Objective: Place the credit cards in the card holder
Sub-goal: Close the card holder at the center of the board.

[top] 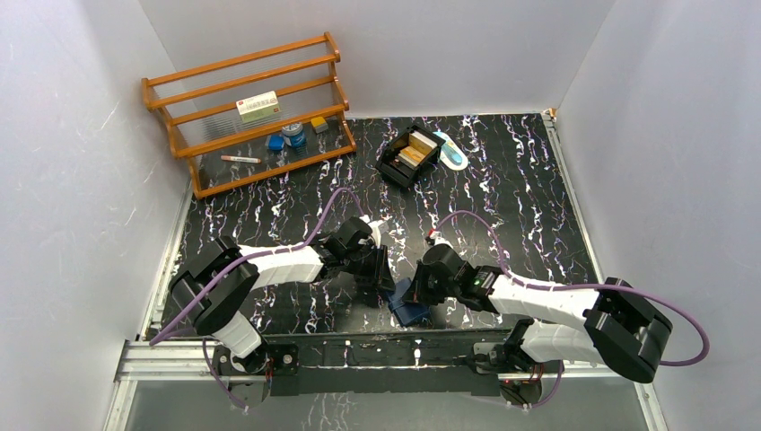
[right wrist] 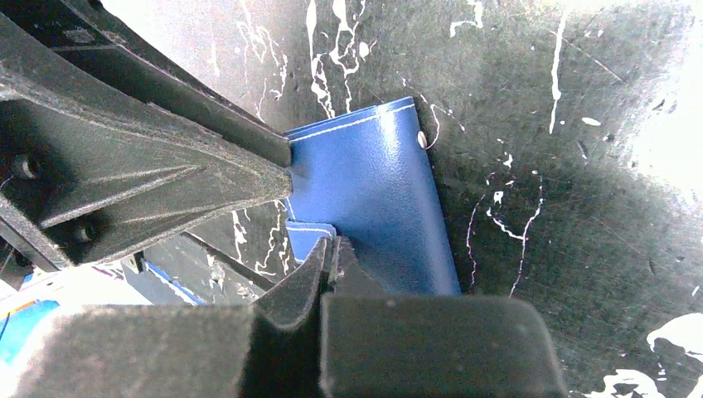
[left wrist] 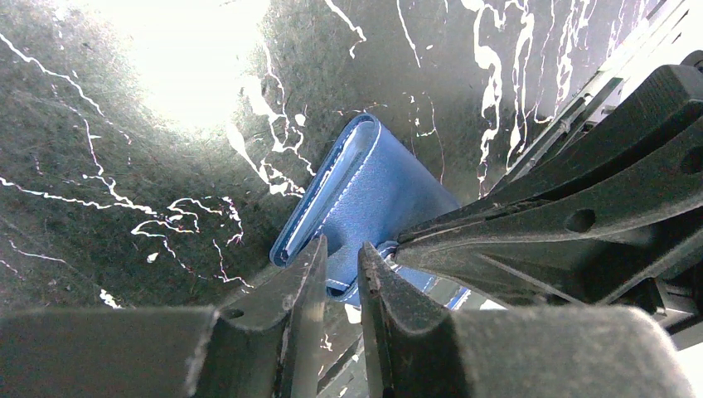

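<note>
Clearly right pincer [right wrist: 330,249] pinches card holder [right wrist: 377,199]; left pincer [left wrist: 341,269] slightly parted at its edge.

Robot lab test cell: plain white panel walls [top: 81,135] box in black marbled worktop [top: 520,189], metal mounting rail [top: 359,355] at near edge, staged props on wooden rack [top: 251,108].

light: bright overhead | glare: blown-out patches, wrist views | near fingers blurred

Smooth, slightly shiny navy leather-like card holder [right wrist: 377,207]; scuffed black plastic pincer fingers [left wrist: 290,307]; marbled glossy table [left wrist: 124,166]; varnished wooden rack [top: 251,112]
</note>
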